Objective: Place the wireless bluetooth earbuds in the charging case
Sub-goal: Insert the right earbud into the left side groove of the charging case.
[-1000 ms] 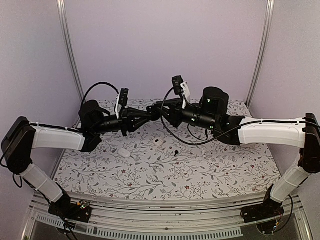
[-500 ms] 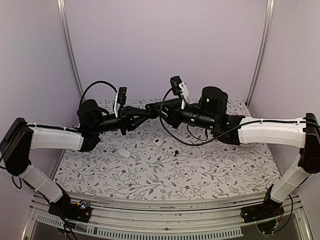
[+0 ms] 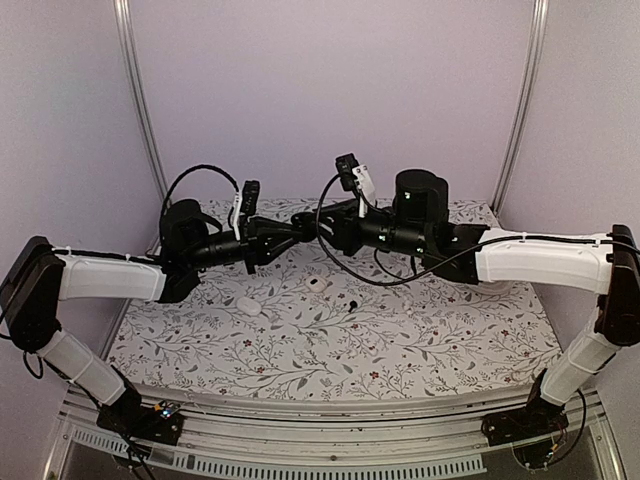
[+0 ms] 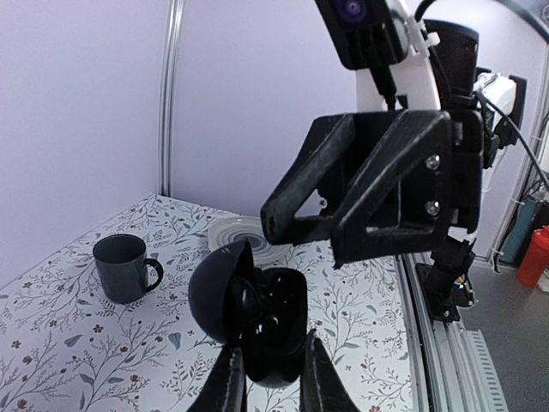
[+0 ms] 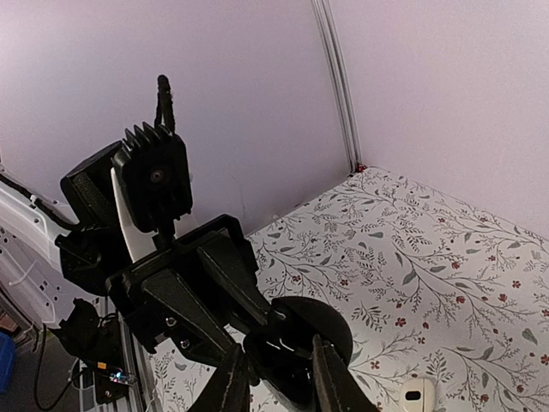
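My left gripper (image 4: 266,365) is shut on the charging case (image 4: 274,318), a glossy black pebble with its lid swung open to the left, held in the air above the table. The well of the case is dark and I cannot tell whether an earbud lies in it. My right gripper (image 5: 279,378) faces it, jaws apart, its fingertips on either side of the case (image 5: 287,365), with nothing visibly gripped. In the top view both grippers meet at mid-height, left (image 3: 303,229) and right (image 3: 325,226). One small black earbud (image 3: 352,303) lies on the floral table; the other is hidden.
A grey mug (image 4: 124,268) and a striped plate (image 4: 225,232) stand on the far part of the table. A white piece with a dark spot (image 3: 318,284) and a white oval pebble (image 3: 248,307) lie below the grippers. Metal posts and walls border the table.
The right gripper has opened its jaws slightly and has barely moved. The left gripper still holds the open case in nearly the same place.
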`<act>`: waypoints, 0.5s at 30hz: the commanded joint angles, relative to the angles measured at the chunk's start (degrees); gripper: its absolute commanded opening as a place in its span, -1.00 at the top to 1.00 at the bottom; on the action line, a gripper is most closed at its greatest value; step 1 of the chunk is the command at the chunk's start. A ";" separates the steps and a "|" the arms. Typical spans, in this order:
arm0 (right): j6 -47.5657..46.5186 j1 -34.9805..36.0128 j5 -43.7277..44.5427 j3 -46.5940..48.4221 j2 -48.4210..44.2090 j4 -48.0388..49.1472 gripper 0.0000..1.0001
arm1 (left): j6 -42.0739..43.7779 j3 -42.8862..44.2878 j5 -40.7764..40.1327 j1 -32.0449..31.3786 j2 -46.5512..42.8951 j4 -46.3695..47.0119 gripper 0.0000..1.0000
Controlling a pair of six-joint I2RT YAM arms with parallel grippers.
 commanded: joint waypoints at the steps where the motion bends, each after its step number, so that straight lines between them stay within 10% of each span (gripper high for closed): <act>1: 2.63 -0.87 1.35 2.89 -1.02 -5.71 0.45 | 5.07 1.14 -2.24 0.05 -1.47 -4.12 1.00; 15: 4.87 -2.17 -1.76 9.80 -1.95 -21.96 0.50 | 7.97 1.40 -3.18 -0.22 -1.36 -7.41 1.00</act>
